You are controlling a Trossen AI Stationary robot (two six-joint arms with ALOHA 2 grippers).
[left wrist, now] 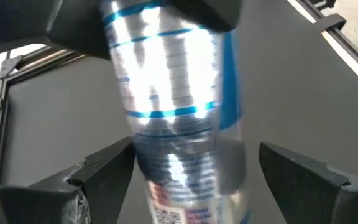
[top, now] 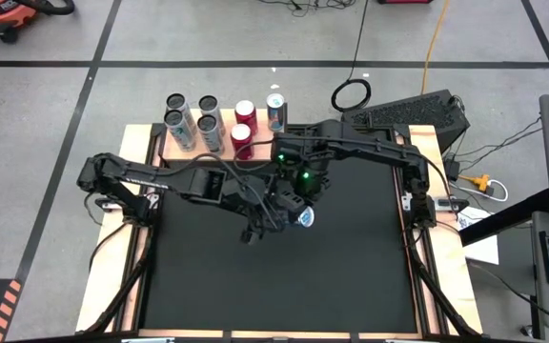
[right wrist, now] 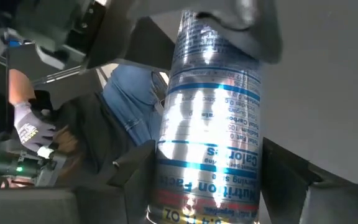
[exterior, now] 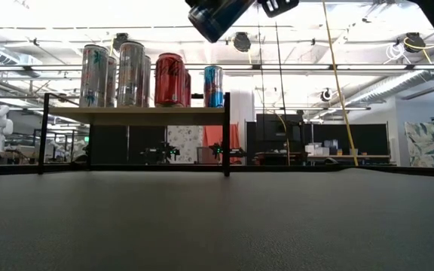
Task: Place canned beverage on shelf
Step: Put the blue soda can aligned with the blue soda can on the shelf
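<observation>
A silver-and-blue can [top: 305, 218] hangs high over the middle of the black mat, where both arms meet. My right gripper [right wrist: 210, 180] is shut on it. My left gripper [left wrist: 194, 158] is open, with one finger on each side of the same can [left wrist: 179, 118]; a gap shows at one finger [left wrist: 291, 168]. The low view shows only the can's dark end [exterior: 215, 19] at the top edge. The shelf [top: 222, 145] stands at the mat's far left, its light wooden top [exterior: 134, 113] on thin dark legs. Several cans [exterior: 170, 79] stand upright on it. My right gripper pinches the can's round wall [right wrist: 166, 186] between its two fingers [right wrist: 135, 171], near one end. The fingers lie across the can and slant downward. The can is lifted clear of the mat and tilted, its other end reaching between my left gripper's fingers.
Bare shelf top [exterior: 62, 113] shows at the shelf's left end in the low view. A keyboard [top: 417, 114] lies off the table's right side, and a cable ring [top: 351, 93] beyond its far edge. A person with a gloved hand [right wrist: 27, 127] shows beyond the table.
</observation>
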